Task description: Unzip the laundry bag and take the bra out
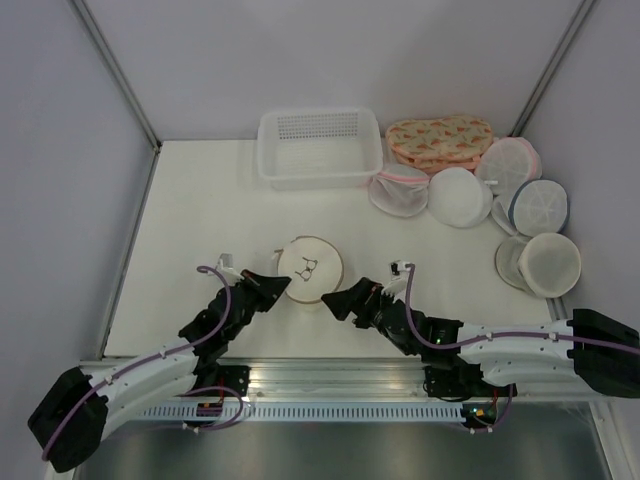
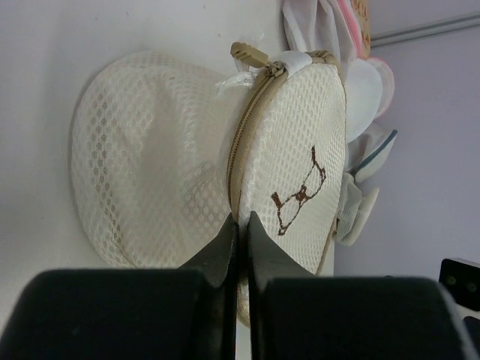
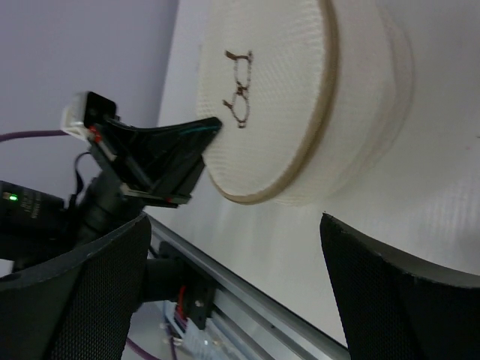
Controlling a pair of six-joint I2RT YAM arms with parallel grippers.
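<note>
**Bag pinned at the rim, zip not yet opened**

The laundry bag [image 1: 312,262] is held up off the tabletop [image 1: 200,200] by the left gripper, just ahead of both arms, brown-stitched face up. The left gripper [image 2: 241,219] is at the bag's near-left edge. In its wrist view the fingers are pressed together right where the tan zip band [image 2: 241,142] runs in between them, so it looks clamped on the bag's rim. The right gripper [image 3: 232,221] sits just off the bag's near-right edge with its fingers spread wide, holding nothing and not touching the mesh.

The stretch of zip on show looks closed along its whole length. A small tan tab [image 2: 247,52] sticks up at the end of the band farthest from the left gripper. Whether that is the pull or only its cover is too small to tell. The bra is not visible anywhere and presumably sits inside the bag, behind the mesh.

This appears to be the opening step, with one side anchoring the bag and the unzipping itself still to do. The next move calls for the free right gripper to find and close on the pull. It would then draw the pull along the rim's curve while the left holds firm. If that pinch is shallow, the light bag would likely drag along instead of opening.
</note>
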